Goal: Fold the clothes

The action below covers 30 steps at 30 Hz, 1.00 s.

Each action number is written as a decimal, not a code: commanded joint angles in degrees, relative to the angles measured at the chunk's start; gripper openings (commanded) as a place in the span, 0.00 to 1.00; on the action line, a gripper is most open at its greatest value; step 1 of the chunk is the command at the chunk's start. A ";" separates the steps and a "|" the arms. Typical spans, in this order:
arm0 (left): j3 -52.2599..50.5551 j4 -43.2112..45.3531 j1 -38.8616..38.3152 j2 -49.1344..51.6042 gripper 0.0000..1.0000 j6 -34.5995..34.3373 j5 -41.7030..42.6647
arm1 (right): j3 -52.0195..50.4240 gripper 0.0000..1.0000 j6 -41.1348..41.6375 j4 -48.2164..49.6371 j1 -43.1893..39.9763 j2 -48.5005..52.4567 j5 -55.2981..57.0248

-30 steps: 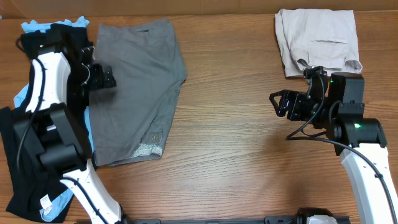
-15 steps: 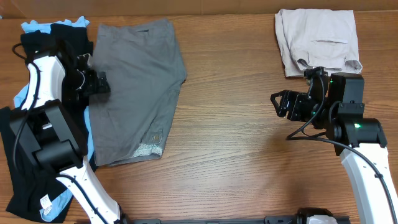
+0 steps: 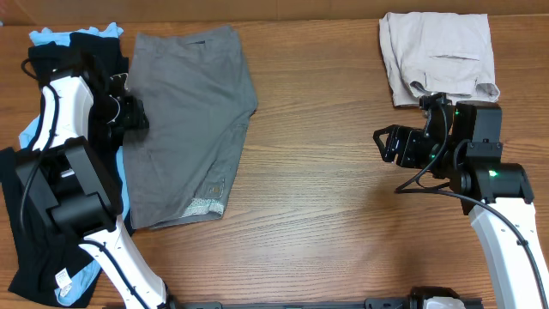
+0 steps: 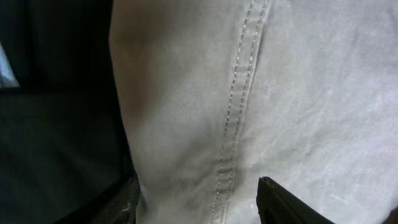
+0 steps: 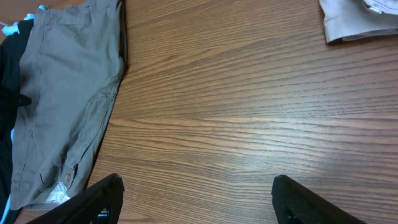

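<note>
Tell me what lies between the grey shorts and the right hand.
Nothing: only bare wooden table separates the grey shorts from the right hand, as the overhead view shows.

arms [image 3: 58, 107]: white shells, black joints | right gripper [image 3: 380, 143]: black | cables [image 3: 407, 185]: black

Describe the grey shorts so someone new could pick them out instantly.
On the brown wooden table, look left, beside the heap of black and light-blue garments. The medium-grey woven cotton shorts lie spread flat there, darker than the pale beige shorts in the right corner.
</note>
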 commanded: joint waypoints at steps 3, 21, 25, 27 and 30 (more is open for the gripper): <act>-0.70 0.52 -0.31 0.28 0.57 0.20 -1.25 | 1.53 0.79 -0.20 0.00 0.26 -0.02 0.37; -3.13 1.77 -0.52 0.15 0.15 -9.86 -2.23 | 1.53 0.79 -0.22 0.09 0.26 -0.02 0.39; -0.39 -3.21 -1.81 0.15 0.04 -14.19 -0.11 | 1.51 0.79 -0.20 0.79 0.26 -0.02 0.37; 1.60 -6.14 -3.13 0.15 0.04 -14.19 3.34 | 1.51 0.79 -0.15 1.16 0.26 -0.02 0.37; 5.18 -10.78 -6.10 0.15 0.04 -14.16 9.33 | 1.51 0.79 0.02 1.38 0.26 -0.02 0.35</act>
